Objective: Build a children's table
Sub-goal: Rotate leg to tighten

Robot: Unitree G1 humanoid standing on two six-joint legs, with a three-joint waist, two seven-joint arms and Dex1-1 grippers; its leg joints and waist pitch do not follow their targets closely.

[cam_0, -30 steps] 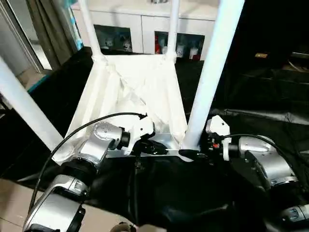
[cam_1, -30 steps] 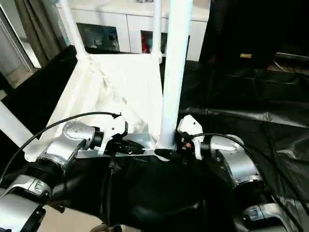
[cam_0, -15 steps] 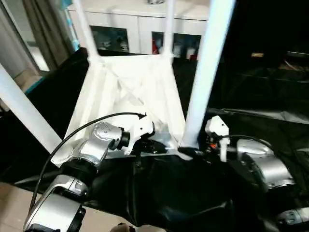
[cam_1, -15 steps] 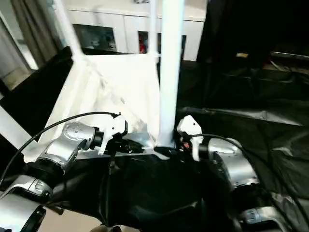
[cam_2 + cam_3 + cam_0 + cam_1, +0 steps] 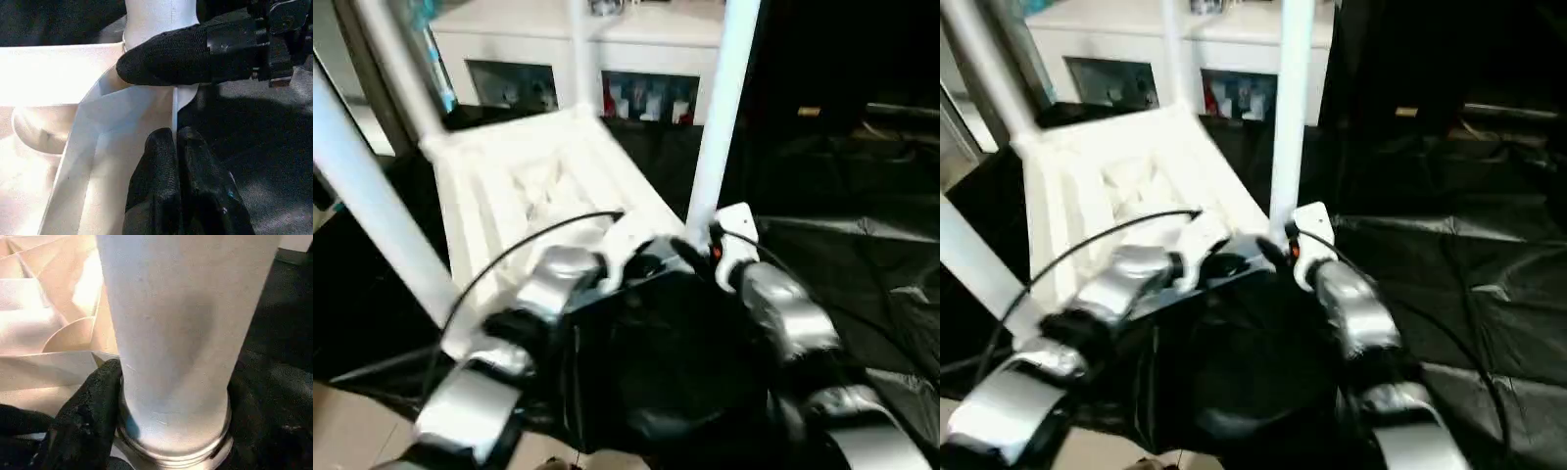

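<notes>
White table (image 5: 519, 186), legs (image 5: 720, 117) up, bears no readable writing.

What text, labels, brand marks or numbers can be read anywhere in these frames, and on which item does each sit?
No text can be read in any view.
Children's table: plain white, no markings.
Cabinet: the items behind its glass are too blurred to show any lettering.
Small orange-yellow patch in the dark background on the right: possibly a label, too small to read.
</notes>
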